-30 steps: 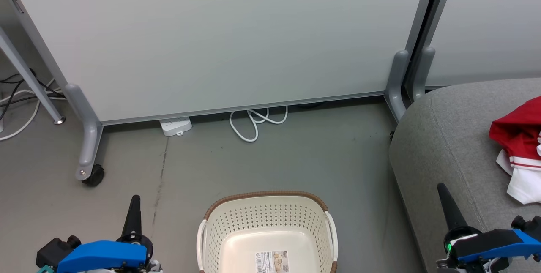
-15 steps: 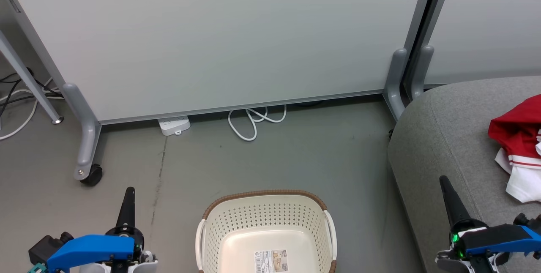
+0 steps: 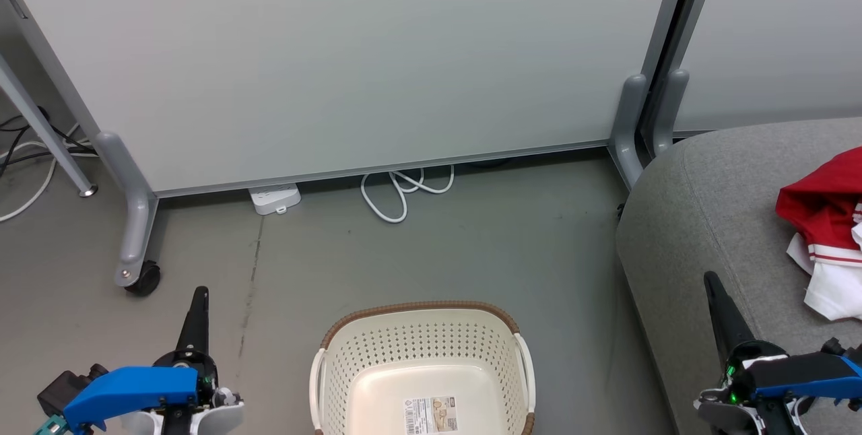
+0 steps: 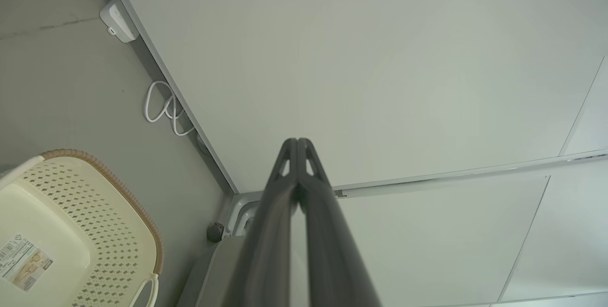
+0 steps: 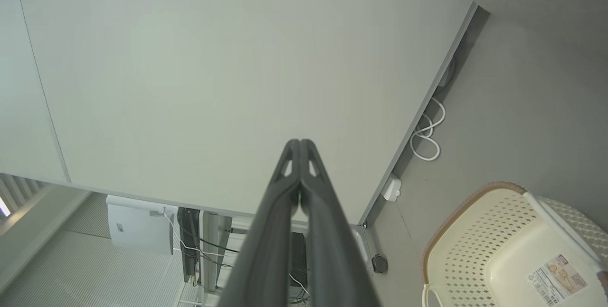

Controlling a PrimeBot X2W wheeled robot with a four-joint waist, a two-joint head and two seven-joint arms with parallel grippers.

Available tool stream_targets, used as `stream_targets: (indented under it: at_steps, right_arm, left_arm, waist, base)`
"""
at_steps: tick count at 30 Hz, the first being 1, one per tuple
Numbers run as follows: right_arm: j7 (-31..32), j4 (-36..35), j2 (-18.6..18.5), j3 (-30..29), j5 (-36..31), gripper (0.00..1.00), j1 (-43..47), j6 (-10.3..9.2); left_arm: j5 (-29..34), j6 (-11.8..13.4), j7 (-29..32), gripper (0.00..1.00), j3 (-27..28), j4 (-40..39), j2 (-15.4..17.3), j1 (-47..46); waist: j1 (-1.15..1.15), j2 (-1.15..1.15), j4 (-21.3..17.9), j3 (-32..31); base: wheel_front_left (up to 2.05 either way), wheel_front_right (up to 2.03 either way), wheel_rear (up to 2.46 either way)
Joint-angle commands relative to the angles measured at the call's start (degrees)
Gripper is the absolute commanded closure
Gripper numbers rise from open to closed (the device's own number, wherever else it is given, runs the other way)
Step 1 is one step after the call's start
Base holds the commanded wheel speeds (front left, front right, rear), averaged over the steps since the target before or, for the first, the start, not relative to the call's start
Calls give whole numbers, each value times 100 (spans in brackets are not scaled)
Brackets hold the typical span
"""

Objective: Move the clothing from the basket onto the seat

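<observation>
**Item:** clothing (image 3: 823,219), red and white garments in a loose heap.

**Location:** far right, lying on the seat (image 3: 707,219) and partly cut off by the picture edge. None is in the basket (image 3: 417,306), whose bottom shows bare apart from a paper label (image 3: 433,415). The basket stands on the floor (image 3: 471,240), near centre, left of the seat.

**Handling (judged):** light, soft and limp. It will likely drape and trail when lifted, and is not fragile.

**Best hold (judged):** pinch a raised red fold on top of the heap, not a flat white panel.

**Left gripper** (image 3: 199,297): closed, empty, left of the basket.

**Right gripper** (image 3: 712,290): closed, empty, at the seat's near edge, apart from the clothing.
</observation>
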Motion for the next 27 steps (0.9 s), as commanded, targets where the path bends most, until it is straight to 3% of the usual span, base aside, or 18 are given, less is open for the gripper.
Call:
stream_targets:
  at_steps: [1,27]
  right_arm:
    - [17,-39,3,-13,123,100,-93,3]
    - [130,-36,19,-66,1247,100,-208,4]
  left_arm:
    - [-97,-15,34,100,45,-58,-4,-103]
    - [-1054,-20,325,100,254,-203,-33,-216]
  waist:
    - [0,0,-2,2]
    - [-1,0,-55,49]
  base:
    - [0,0,0]
    - [0,0,0]
